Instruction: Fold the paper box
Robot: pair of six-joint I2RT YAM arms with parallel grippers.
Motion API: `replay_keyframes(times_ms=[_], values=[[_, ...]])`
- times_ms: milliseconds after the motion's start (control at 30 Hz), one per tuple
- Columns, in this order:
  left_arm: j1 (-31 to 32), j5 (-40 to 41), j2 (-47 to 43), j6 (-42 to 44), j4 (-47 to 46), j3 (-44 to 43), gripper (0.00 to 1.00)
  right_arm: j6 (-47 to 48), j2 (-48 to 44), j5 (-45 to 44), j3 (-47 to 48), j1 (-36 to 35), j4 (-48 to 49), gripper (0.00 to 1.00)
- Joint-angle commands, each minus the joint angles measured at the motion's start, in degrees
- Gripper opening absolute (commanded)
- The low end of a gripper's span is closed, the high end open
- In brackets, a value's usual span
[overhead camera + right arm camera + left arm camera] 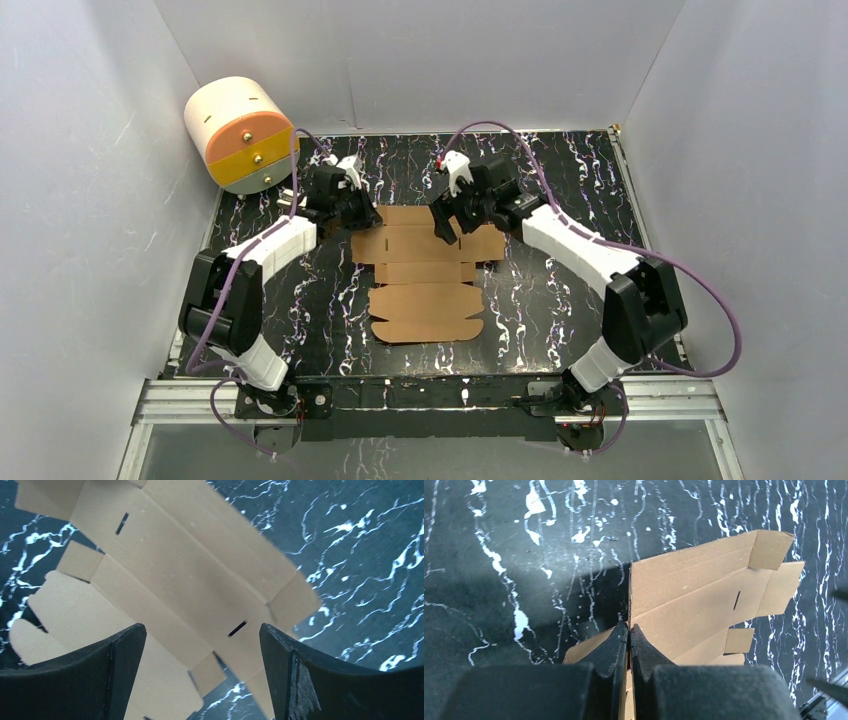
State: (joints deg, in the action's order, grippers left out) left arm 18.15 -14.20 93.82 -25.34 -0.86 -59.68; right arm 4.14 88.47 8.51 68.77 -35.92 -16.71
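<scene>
Box (425, 300): flat on table (560, 290);
Left claw (629, 630): pinching box's raised far-left edge;
Right claw (201, 627): spread above box's far-right end

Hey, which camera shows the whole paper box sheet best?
Top external: the paper box has its whole die-cut outline in frame there. The left wrist view shows only part of it, pinched by the left gripper. The right wrist view shows a cropped part of it between the open fingers of the right gripper.
</scene>
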Motion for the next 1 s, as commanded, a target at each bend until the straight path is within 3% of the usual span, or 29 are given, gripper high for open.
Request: replay_keyframes(times_ms=[0, 433, 667, 867, 967], values=[[2.33, -0.4, -4.67, 4.7, -6.71, 2.65, 0.0, 7.11, 3.66, 4.89, 7.63, 3.13, -2.75, 0.93], [4.73, -1.35, -9.2, 8.57, -16.77, 8.98, 0.0, 21.01, 16.33, 18.2, 21.42, 7.0, -11.42, 0.93], [5.83, -2.58, -10.35, 9.87, -20.39, 11.34, 0.0, 22.24, 20.3, 21.79, 23.71, 7.02, -12.0, 0.86], [6.03, -1.93, -11.53, 10.98, -21.5, 13.04, 0.0, 24.33, 22.86, 24.78, 25.34, 7.01, -14.96, 0.72], [6.13, -1.77, -11.81, 10.75, -22.49, 13.67, 0.0, 24.8, 23.86, 26.33, 26.21, 7.01, -16.73, 0.57]])
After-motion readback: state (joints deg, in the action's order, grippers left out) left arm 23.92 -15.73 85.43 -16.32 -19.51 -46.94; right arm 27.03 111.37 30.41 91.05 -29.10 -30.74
